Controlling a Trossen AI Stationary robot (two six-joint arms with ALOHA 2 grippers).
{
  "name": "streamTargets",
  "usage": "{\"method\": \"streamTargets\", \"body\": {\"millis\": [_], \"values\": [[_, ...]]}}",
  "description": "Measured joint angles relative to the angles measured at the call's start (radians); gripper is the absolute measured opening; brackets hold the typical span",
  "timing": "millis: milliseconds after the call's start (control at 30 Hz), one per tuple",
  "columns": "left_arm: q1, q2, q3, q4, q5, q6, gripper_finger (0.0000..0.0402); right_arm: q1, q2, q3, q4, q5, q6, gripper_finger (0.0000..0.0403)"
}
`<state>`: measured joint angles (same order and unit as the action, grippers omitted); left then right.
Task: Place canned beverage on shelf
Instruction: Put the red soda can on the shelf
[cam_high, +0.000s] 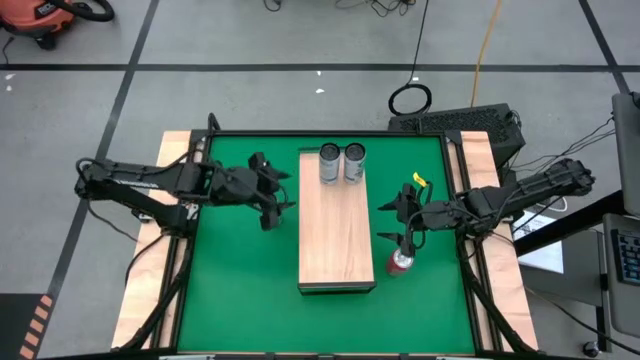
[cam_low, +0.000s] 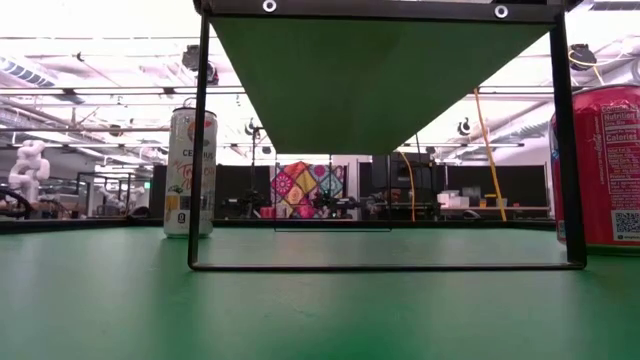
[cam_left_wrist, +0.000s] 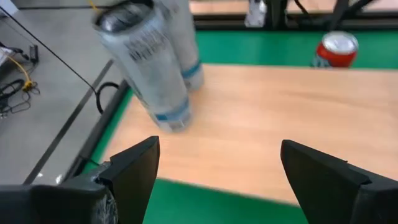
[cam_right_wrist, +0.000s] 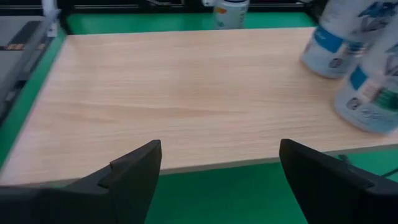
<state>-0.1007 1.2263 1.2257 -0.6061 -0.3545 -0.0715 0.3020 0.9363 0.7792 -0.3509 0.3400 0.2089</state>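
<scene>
Two silver cans (cam_high: 341, 163) are already standing at the far end of the shelf (cam_high: 336, 235). A red can (cam_high: 398, 263) is waiting on the green table beside it. The right gripper (cam_high: 400, 222) is hovering just above it, fingers spread wide, likely to grab it. The left gripper (cam_high: 274, 195), also spread wide, is waiting on the other side.

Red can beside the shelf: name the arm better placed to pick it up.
Right. The right gripper hangs open just beside the red can, on the shelf's right side; the left gripper is across the shelf.
</scene>
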Motion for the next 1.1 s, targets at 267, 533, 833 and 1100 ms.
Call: {"method": "streamTargets", "body": {"millis": [267, 533, 833, 1100], "values": [[-0.114, 0.0, -0.06, 0.001, -0.048, -0.081, 0.0329, 0.121, 0.0, 0.0, -0.051, -0.031, 0.108, 0.0318], [-0.174, 0.001, -0.163, 0.088, -0.092, -0.132, 0.0329, 0.208, 0.0, 0.0, -0.162, -0.114, 0.279, 0.0348], [-0.197, 0.006, -0.22, 0.231, -0.096, -0.133, 0.0329, 0.267, 0.001, 0.0, -0.254, -0.155, 0.379, 0.0383], [-0.196, 0.018, -0.219, 0.268, -0.098, -0.123, 0.0328, 0.269, 0.073, 0.0, -0.267, -0.129, 0.357, 0.0397]]}}
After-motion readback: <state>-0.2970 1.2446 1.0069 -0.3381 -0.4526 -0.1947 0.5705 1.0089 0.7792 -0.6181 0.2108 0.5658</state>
